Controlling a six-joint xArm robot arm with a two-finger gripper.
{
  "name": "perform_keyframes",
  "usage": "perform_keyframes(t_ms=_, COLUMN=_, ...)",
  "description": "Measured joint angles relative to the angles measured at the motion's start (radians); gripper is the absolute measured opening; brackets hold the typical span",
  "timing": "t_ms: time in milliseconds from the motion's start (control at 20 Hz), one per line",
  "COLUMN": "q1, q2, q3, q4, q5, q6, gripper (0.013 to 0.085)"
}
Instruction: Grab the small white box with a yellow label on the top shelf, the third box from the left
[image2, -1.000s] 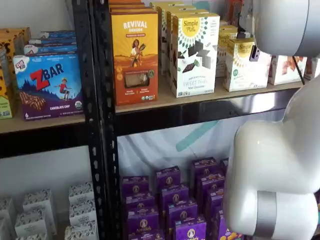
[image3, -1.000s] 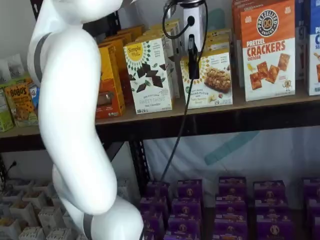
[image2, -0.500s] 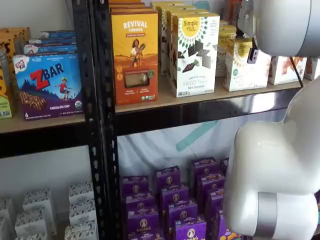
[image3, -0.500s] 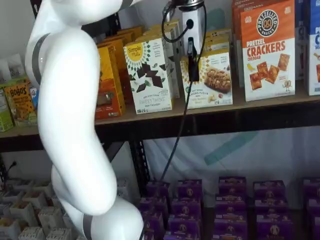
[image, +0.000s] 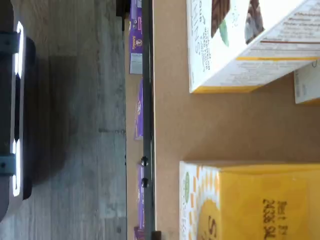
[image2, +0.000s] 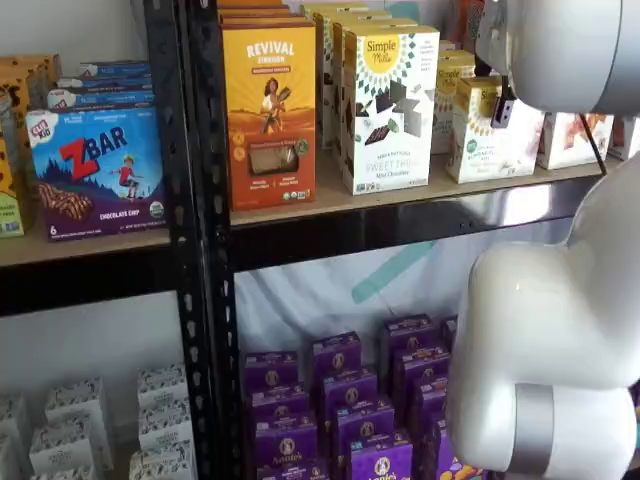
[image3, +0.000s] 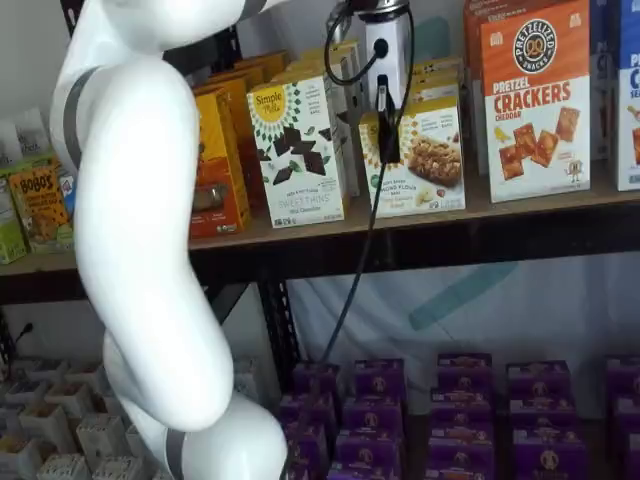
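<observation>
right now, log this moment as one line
phase: closing in on the small white box | gripper: at box front, state unclear | box: upright on the top shelf

We see a black perforated steel upright (image2: 190, 250) of the shelving; behind it hangs a wrinkled white sheet (image2: 90, 345), and below it the wrist view shows grey wood-plank flooring (image: 75, 125).

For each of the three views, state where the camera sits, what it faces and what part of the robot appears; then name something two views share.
Wrist view: on the wrist, looking down at the top shelf; no robot part.
Shelf view: in front, at an angle; white arm at right.
Shelf view: in front; arm at left, end effector at the small white box.
Shared: small white box.
</observation>
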Motion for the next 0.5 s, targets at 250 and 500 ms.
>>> perform_keyframes(t_ms=250, q1=-0.002, q2=0.0, q3=0.002, q4=0.005, q5=-0.002, q6=-0.001, gripper=0.057)
perform_keyframes(t_ms=500, q1=-0.002, q2=-0.001, q3=0.005, q4=0.005, q5=-0.008, q6=-0.002, gripper=0.045)
